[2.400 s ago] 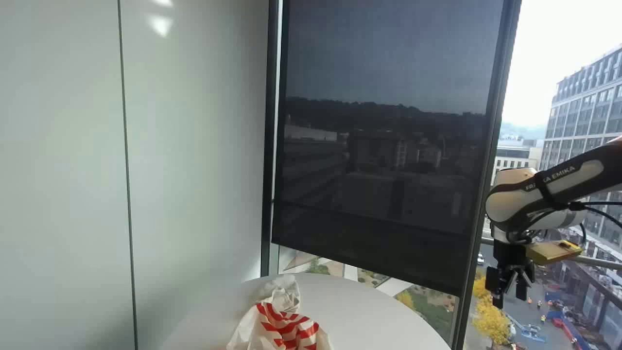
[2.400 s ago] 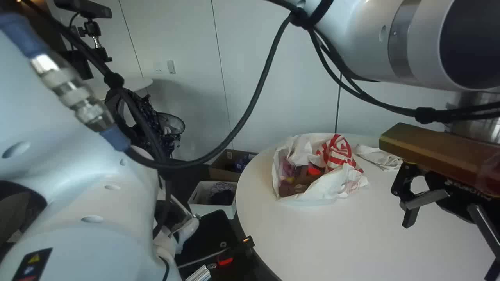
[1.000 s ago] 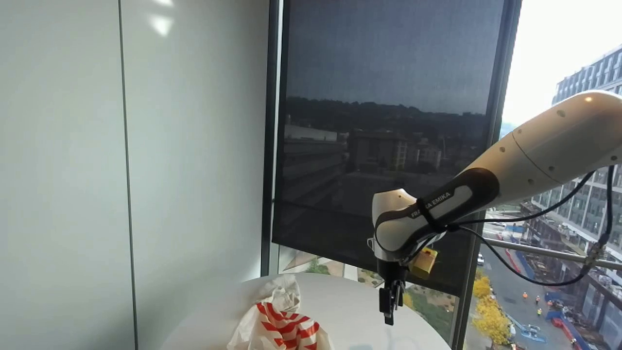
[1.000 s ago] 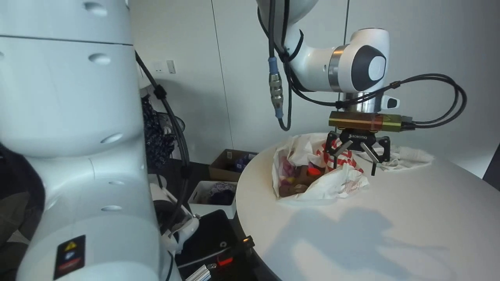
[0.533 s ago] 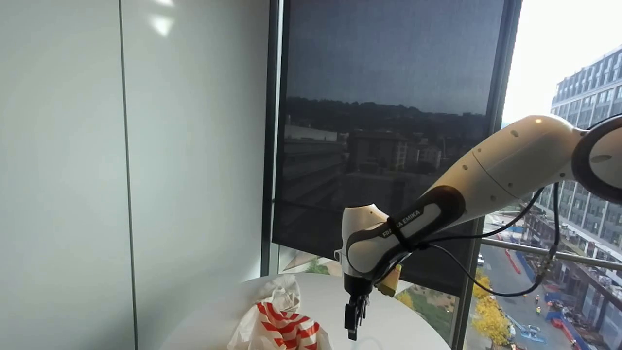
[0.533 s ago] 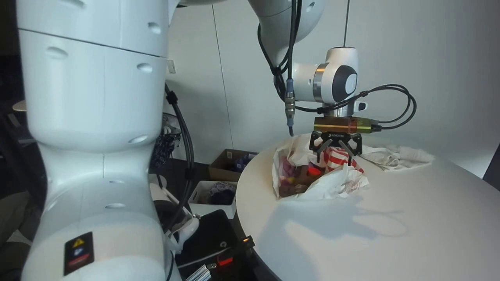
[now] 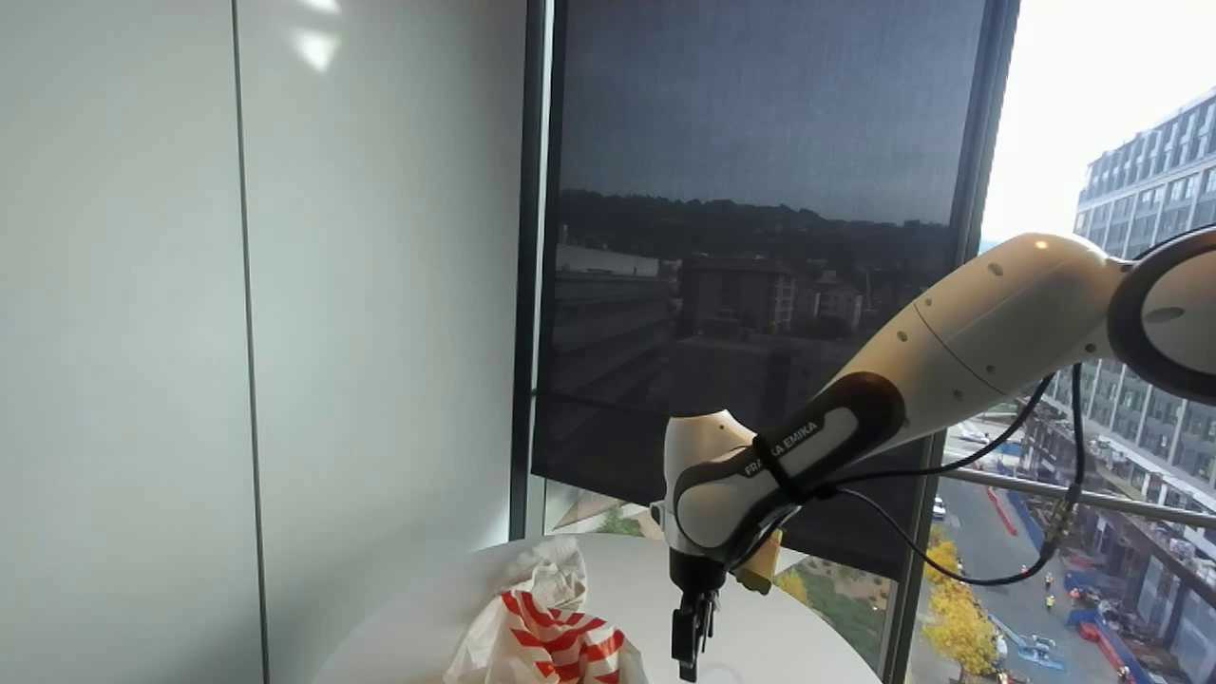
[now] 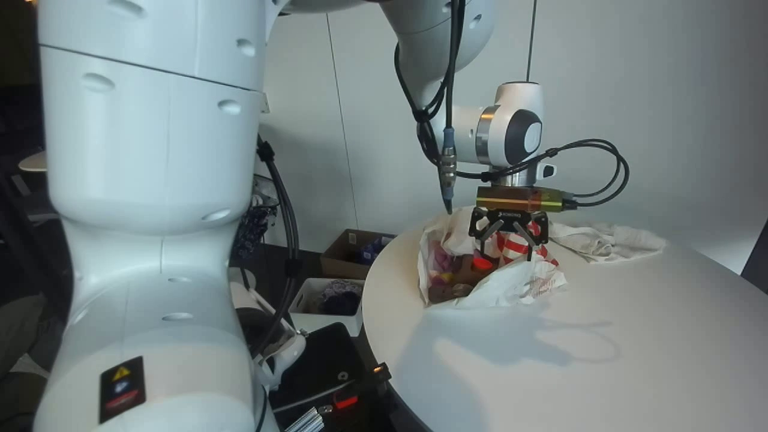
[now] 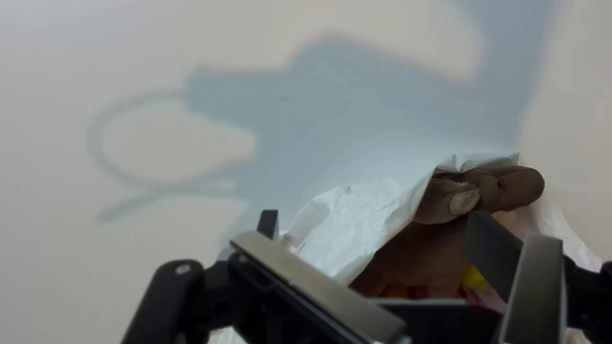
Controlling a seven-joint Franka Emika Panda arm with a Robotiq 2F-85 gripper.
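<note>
Fingers of the end effector (image 8: 506,257) are spread wide, with nothing gripped between them, and are pointed down, presumably so that the worktop (image 8: 672,354) is faced squarely. Nearest to them is a white bag with red stripes (image 8: 507,288), laid open on the round worktop; the end effector is seen close to it in both exterior views, though whether the bag is touched cannot be told. The bag's mouth seems to be propped by the bulk of what is packed inside: what looks like a red cap (image 8: 482,263) is shown at the opening, and in the wrist view a rounded brown thing (image 9: 507,186) is seen poking out past the loose edge, probably because the bag is too slack to enclose it. A pale crumpled cloth (image 8: 606,241) is placed just beside the bag, with no evident reason for its being bunched there. Cables (image 8: 454,66) are strapped to the arm (image 7: 1007,304), likely so that they are not snagged when it is bent. In an exterior view, a dark blind (image 7: 750,266) is drawn over much of the window (image 7: 1054,85), perhaps as a guard against glare.
</note>
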